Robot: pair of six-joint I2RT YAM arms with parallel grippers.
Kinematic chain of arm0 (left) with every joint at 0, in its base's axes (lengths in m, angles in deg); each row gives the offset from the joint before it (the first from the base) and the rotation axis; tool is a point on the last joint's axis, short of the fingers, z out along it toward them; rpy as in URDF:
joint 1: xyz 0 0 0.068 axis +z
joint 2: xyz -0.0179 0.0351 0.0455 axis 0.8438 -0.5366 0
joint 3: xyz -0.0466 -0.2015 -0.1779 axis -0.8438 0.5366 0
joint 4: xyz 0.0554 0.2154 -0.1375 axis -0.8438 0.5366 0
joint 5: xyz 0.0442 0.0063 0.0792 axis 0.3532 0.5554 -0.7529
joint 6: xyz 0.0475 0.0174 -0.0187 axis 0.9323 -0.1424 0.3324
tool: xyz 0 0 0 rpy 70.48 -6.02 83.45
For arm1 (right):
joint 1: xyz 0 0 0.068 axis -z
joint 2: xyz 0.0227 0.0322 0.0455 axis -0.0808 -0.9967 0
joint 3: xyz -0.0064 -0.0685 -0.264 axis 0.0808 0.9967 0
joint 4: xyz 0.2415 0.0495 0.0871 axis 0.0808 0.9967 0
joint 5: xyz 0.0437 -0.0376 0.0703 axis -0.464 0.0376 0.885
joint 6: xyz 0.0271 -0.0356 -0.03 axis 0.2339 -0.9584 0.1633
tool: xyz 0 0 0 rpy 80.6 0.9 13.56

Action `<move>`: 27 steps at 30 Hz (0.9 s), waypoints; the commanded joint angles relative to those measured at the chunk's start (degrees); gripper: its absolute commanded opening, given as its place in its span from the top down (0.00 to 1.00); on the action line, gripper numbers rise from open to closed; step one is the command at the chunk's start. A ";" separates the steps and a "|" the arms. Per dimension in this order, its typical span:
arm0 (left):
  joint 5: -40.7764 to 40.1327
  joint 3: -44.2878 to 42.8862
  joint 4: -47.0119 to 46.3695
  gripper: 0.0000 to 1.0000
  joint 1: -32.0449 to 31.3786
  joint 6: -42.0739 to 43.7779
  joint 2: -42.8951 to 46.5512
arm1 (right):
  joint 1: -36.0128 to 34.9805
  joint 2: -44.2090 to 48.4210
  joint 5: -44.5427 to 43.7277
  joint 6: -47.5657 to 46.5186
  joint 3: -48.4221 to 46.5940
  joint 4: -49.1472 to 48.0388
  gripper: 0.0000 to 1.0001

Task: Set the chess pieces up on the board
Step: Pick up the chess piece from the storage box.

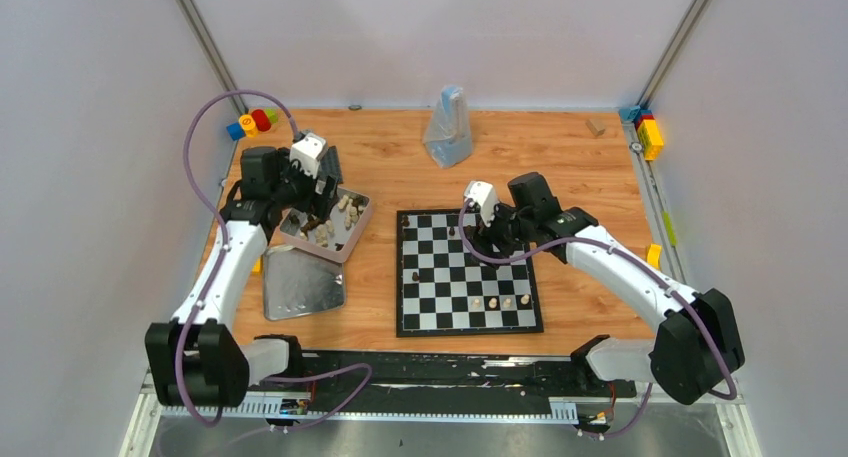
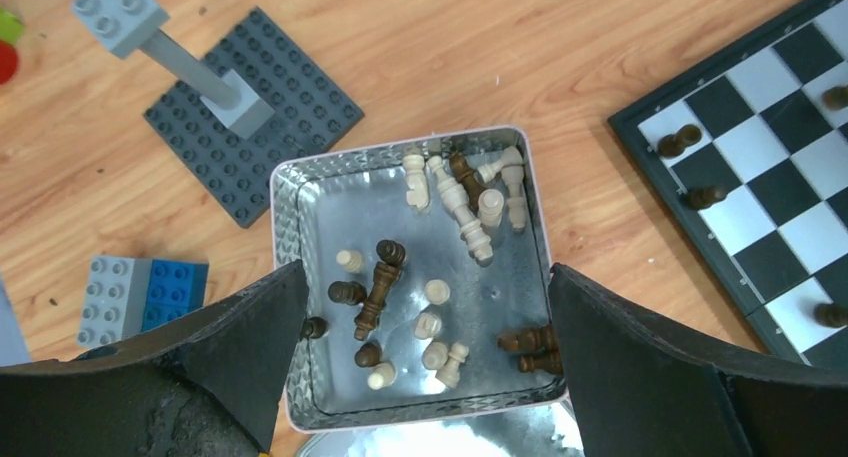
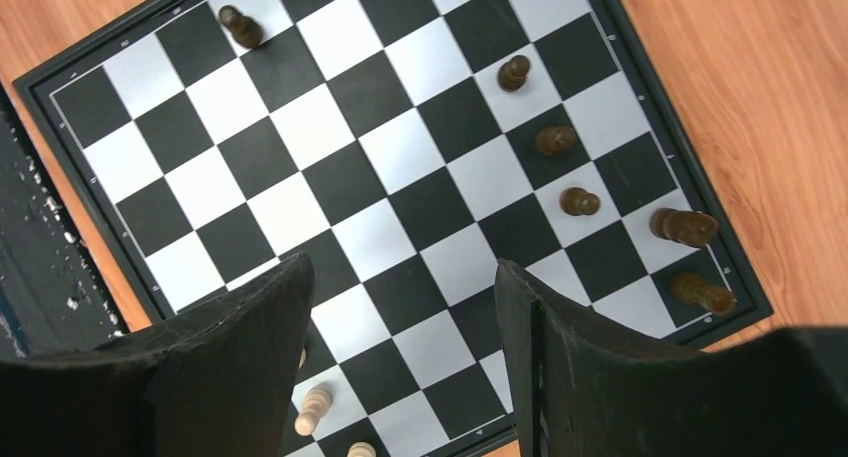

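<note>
The chessboard (image 1: 468, 273) lies mid-table; it also shows in the right wrist view (image 3: 340, 177) and at the right of the left wrist view (image 2: 770, 167). Several dark pieces (image 3: 560, 139) stand on its far squares and four cream pieces (image 1: 500, 302) near its front edge. More dark and cream pieces (image 2: 440, 277) lie loose in a silver tin (image 2: 290, 237), left of the board (image 1: 352, 239). My left gripper (image 1: 305, 205) hovers open and empty above the tin (image 2: 425, 312). My right gripper (image 1: 490, 239) hovers open and empty over the board's far right part (image 3: 405, 307).
The tin's lid (image 1: 300, 285) lies in front of the tin. A dark grey studded plate (image 2: 250, 127) with a grey brick post stands behind it, with blue and grey bricks (image 2: 140, 297) beside. A plastic bag (image 1: 448, 129) and coloured bricks (image 1: 252, 122) sit at the back.
</note>
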 commanded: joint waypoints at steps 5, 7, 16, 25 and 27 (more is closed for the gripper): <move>-2.26 -9.01 7.08 0.16 -4.32 4.10 -15.22 | 3.67 2.58 0.80 1.39 0.59 -4.60 0.34; -3.65 -10.94 7.76 0.19 -5.81 3.59 -19.08 | 4.45 3.30 0.98 1.48 0.79 -4.69 0.34; -5.82 -18.00 11.40 0.29 -9.71 1.58 -30.86 | 7.56 5.95 0.92 1.31 1.85 -4.97 0.34; -11.65 -16.94 11.91 0.28 -9.99 1.51 -26.43 | 7.84 5.05 0.83 1.47 1.60 -5.14 0.34; -14.80 -16.37 12.39 0.28 -9.93 1.99 -24.98 | 7.85 5.09 0.53 1.46 1.69 -5.21 0.34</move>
